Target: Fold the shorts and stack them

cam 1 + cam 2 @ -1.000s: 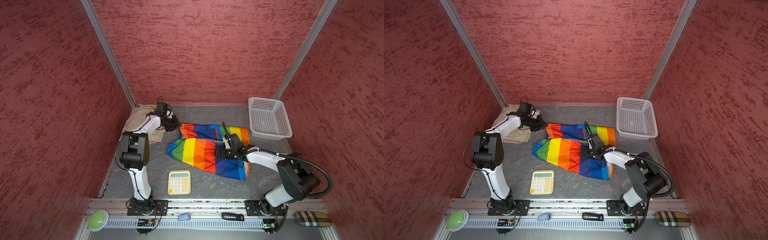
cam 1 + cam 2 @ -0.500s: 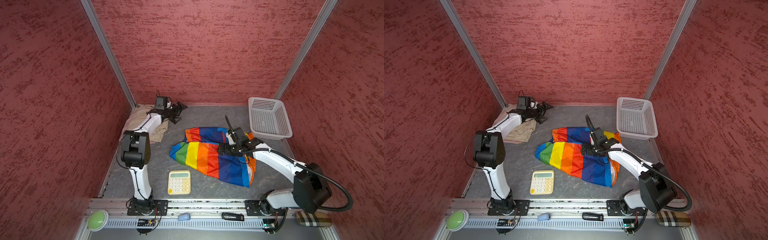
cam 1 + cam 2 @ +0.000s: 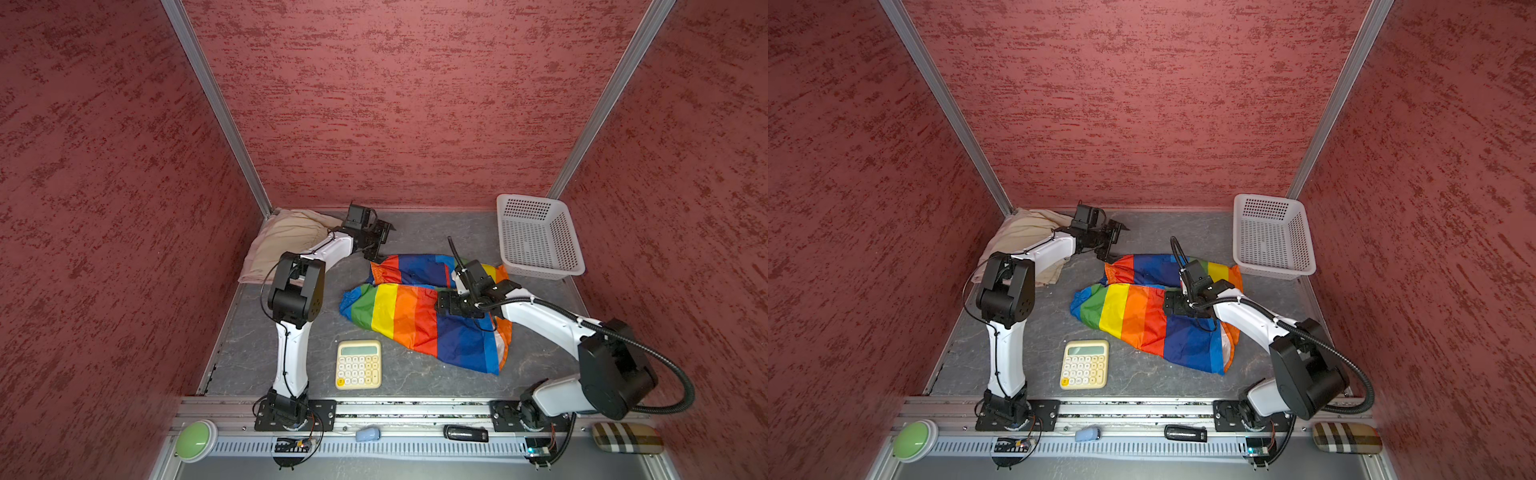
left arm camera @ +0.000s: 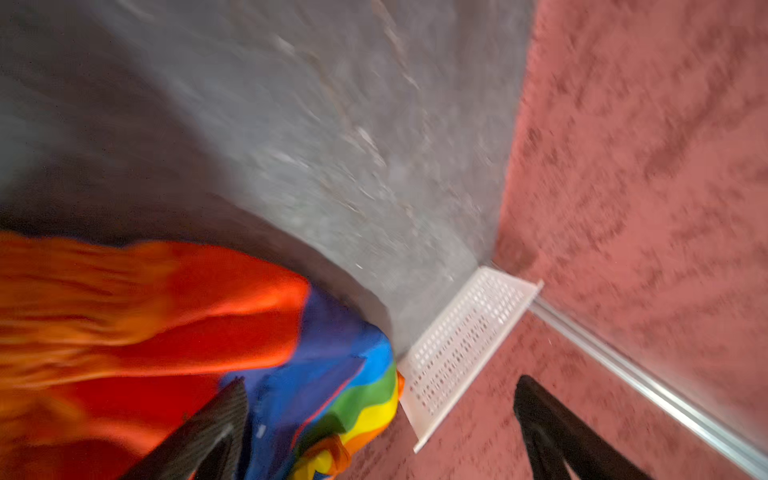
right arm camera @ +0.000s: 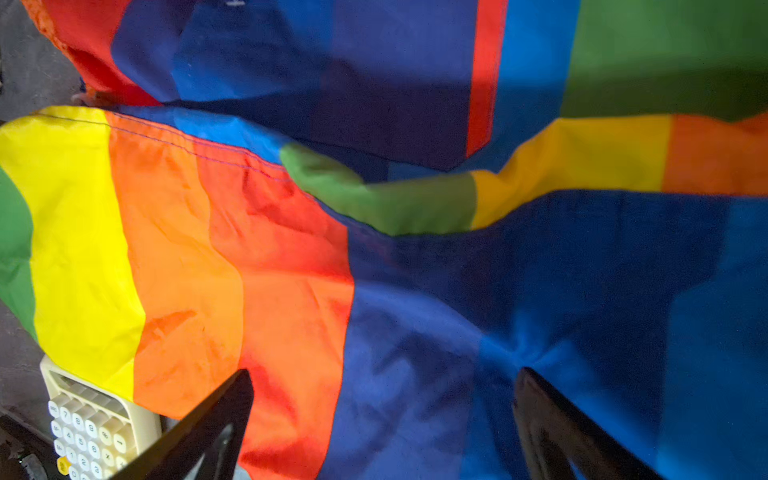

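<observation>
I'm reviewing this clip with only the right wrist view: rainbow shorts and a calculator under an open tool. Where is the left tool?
Observer: In a top view the left tool is open and empty, just past the far left end of the rainbow shorts.
Operator: Any other shorts?
Observer: Beige shorts lie in the back left corner, apart from the rainbow pair.
Operator: Anything else back there?
Observer: A white basket, empty, sits in the back right corner, close to the rainbow shorts.
</observation>
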Robot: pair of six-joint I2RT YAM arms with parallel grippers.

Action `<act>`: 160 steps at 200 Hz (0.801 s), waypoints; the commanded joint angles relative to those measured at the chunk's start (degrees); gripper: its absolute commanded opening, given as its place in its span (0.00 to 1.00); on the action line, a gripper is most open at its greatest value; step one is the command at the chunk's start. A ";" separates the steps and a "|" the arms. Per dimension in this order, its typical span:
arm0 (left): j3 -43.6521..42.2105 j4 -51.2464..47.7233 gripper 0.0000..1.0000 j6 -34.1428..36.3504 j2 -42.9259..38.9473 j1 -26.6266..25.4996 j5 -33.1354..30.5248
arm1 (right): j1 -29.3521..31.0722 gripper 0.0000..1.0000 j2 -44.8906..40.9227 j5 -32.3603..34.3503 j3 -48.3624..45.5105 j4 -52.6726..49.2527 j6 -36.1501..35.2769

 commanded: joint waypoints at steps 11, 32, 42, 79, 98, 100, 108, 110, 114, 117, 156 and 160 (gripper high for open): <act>14.31 -29.06 0.91 0.62 5.59 -0.43 -8.83 | -0.01 0.99 0.14 0.48 -0.38 3.00 -0.36; 22.17 -37.15 0.85 -0.49 10.61 -0.60 -8.36 | -0.04 0.99 1.73 -0.09 -0.35 4.09 -0.28; 24.21 -38.38 0.83 -1.20 12.02 -0.84 -7.92 | -0.05 0.99 1.82 -0.17 -0.41 4.35 -0.20; 26.91 -43.07 0.75 -3.08 14.68 -1.73 -8.55 | -0.05 0.99 0.73 0.44 -1.97 4.62 0.07; 26.84 -43.70 0.70 -3.62 15.60 -1.45 -9.96 | -0.05 0.99 0.71 0.17 -2.76 5.14 0.23; 26.80 -43.57 0.69 -3.73 15.68 -1.36 -10.02 | 0.01 0.99 0.70 0.05 -2.82 5.26 0.26; 26.69 -42.73 0.66 -4.12 16.14 -1.06 -10.23 | 0.01 0.99 -0.05 -0.28 -2.93 5.54 0.33; 26.72 -42.43 0.66 -4.22 16.26 -1.00 -10.24 | -0.01 0.99 -0.63 -0.37 -2.97 5.58 0.38; 26.57 -41.75 0.66 -4.40 16.46 -0.89 -10.24 | -0.04 0.99 -0.86 -0.50 -3.00 5.67 0.44; 26.53 -41.33 0.65 -4.57 16.59 -0.87 -10.10 | -0.02 0.99 -0.95 -0.59 -3.10 5.68 0.65; 26.56 -40.38 0.52 -5.43 19.21 -1.22 -9.60 | -0.05 0.99 -3.26 0.16 -4.45 5.25 0.87; 26.53 -40.81 0.50 -5.43 19.43 -1.22 -9.90 | -0.01 0.99 -3.43 0.33 -4.46 5.04 0.77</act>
